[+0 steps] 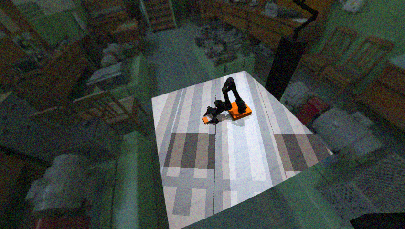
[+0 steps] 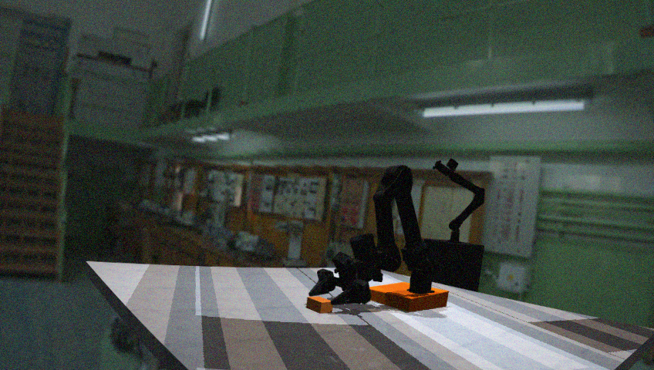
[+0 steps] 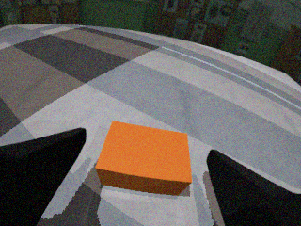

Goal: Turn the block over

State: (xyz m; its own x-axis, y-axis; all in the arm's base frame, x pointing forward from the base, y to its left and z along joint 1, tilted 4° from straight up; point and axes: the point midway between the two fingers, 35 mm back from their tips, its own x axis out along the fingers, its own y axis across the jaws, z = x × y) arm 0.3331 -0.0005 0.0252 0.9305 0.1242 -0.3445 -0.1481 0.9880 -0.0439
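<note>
Dim green walls and wooden shelves stand around a striped grey and white tabletop, and my arm reaches low over it from an orange base plate.

My claw is wide open and holds nothing. Its two dark fingers stand on either side of the block, apart from it, with a strip of the surface visible on each side. The block lies flat on the tabletop, near the base plate but not touching it, on the side toward the table's edge. In the exterior view it is a low orange box just in front of my fingertips.

The upper face of the block is plain orange; I see no mark on it. So I judge that the marked side is probably already down, but I cannot check the hidden face.

I think the block is stiff and light, with smooth flat sides, so it can slip if I pinch it weakly. If I must take it again, I would hold it on the two short opposite sides, at the middle of their height, so that it does not turn in my grip.
</note>
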